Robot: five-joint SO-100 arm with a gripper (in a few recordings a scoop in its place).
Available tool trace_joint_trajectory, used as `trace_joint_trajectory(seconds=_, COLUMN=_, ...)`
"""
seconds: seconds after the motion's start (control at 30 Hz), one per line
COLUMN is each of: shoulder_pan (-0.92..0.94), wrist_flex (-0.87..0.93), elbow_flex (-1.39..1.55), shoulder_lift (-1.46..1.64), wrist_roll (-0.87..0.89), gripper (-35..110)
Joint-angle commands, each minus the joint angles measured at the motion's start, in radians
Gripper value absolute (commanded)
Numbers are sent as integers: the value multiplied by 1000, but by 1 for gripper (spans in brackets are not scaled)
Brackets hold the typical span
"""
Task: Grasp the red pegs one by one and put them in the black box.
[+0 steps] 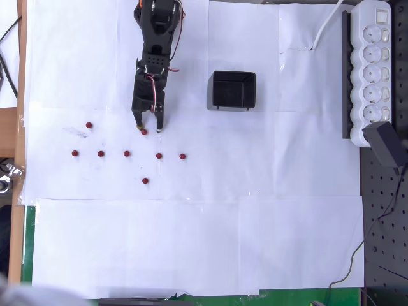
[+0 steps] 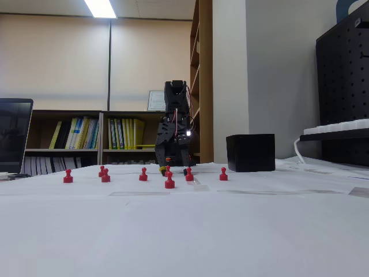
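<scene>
The black box (image 1: 233,89) serves as the reference landmark: a small rectangular, open-topped container with thin, smooth plastic walls, standing upright on white paper sheets (image 1: 255,242) that cover the table; in the fixed view it appears as a matte dark block (image 2: 250,152) right of the arm. In the overhead view the arm (image 1: 153,57), built of black angular plastic segments with exposed red and white wiring, stands to the left of the box and reaches toward the lower edge of the picture. The gripper (image 1: 147,129) is lowered to the paper left of and slightly below the box, with its two tapered fingers spread apart; one red peg (image 1: 144,132) sits between the fingertips, and the pictures do not show whether either finger touches it. The jaws are open, not clamped. The remaining red pegs all lie left of and below the box in the overhead view: four in a rough row (image 1: 127,153), one at the row's right end nearest the box (image 1: 182,156), one above the row's left part (image 1: 88,125), and one below the row (image 1: 145,180). From above each reads as a dark-red dot; the fixed view shows their shape as glossy pawn-like pieces (image 2: 169,180) with a round head, narrow neck and flared base, all upright. A white power strip (image 1: 374,64) with round sockets lies well right of the box.
</scene>
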Motion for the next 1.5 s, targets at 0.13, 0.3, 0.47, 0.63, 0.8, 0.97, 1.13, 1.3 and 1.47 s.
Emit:
trace_joint_trajectory(seconds=0.13, shoulder_pan=35, wrist_flex=-23, elbow_flex=52, shoulder_lift=32, wrist_roll=5, gripper=19)
trace_joint_trajectory(seconds=0.3, shoulder_pan=43, wrist_flex=-23, elbow_flex=72, shoulder_lift=49, wrist_roll=6, gripper=18)
trace_joint_trajectory(seconds=0.47, shoulder_pan=43, wrist_flex=-23, elbow_flex=74, shoulder_lift=55, wrist_roll=11, gripper=18)
trace_joint_trajectory(seconds=0.63, shoulder_pan=41, wrist_flex=-23, elbow_flex=74, shoulder_lift=57, wrist_roll=11, gripper=12)
trace_joint_trajectory(seconds=0.8, shoulder_pan=38, wrist_flex=-14, elbow_flex=71, shoulder_lift=52, wrist_roll=5, gripper=2)
trace_joint_trajectory(seconds=0.97, shoulder_pan=37, wrist_flex=32, elbow_flex=71, shoulder_lift=35, wrist_roll=-12, gripper=0)
trace_joint_trajectory(seconds=1.13, shoulder_pan=31, wrist_flex=334, elbow_flex=118, shoulder_lift=-133, wrist_roll=-83, gripper=0)
trace_joint_trajectory(seconds=1.3, shoulder_pan=-2, wrist_flex=950, elbow_flex=347, shoulder_lift=-333, wrist_roll=-239, gripper=0)
trace_joint_trajectory(seconds=1.47, shoulder_pan=-120, wrist_flex=1443, elbow_flex=624, shoulder_lift=-414, wrist_roll=-388, gripper=0)
